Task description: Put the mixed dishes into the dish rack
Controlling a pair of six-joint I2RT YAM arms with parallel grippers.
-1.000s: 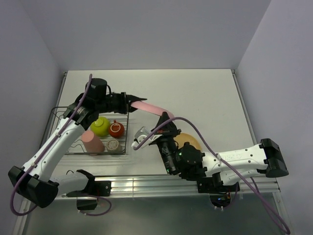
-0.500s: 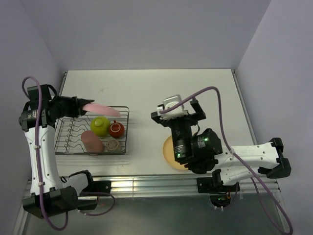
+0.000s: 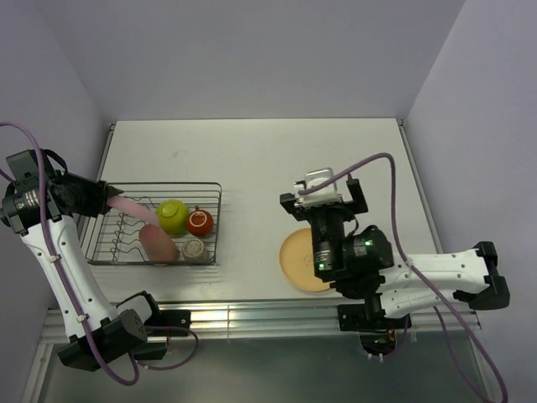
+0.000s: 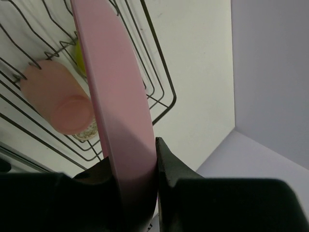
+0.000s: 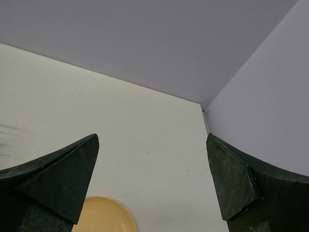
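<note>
My left gripper (image 3: 106, 198) is shut on the rim of the pink plate (image 3: 131, 206), which it holds edge-on and tilted above the left half of the dish rack (image 3: 117, 239). The left wrist view shows the pink plate (image 4: 116, 96) pinched in the left gripper (image 4: 133, 162). In the rack lie a lime-green bowl (image 3: 173, 216), a red-orange bowl (image 3: 200, 222), a salmon-pink cup (image 3: 158, 243) on its side and a tiny beige-grey cup (image 3: 194, 248). The yellow-orange plate (image 3: 302, 260) lies flat on the table. Just behind it hangs my right gripper (image 3: 323, 195), open and empty.
The white table (image 3: 268, 159) is boxed in by grey walls at the back and both sides. An aluminium rail (image 3: 252, 315) runs along the near edge. The right arm's purple cable (image 3: 386, 193) loops above the table's right half.
The left gripper has carried the pink plate from mid-table leftwards to above the rack. The right gripper has let go of it, opened wide and drawn back over the yellow-orange plate.
</note>
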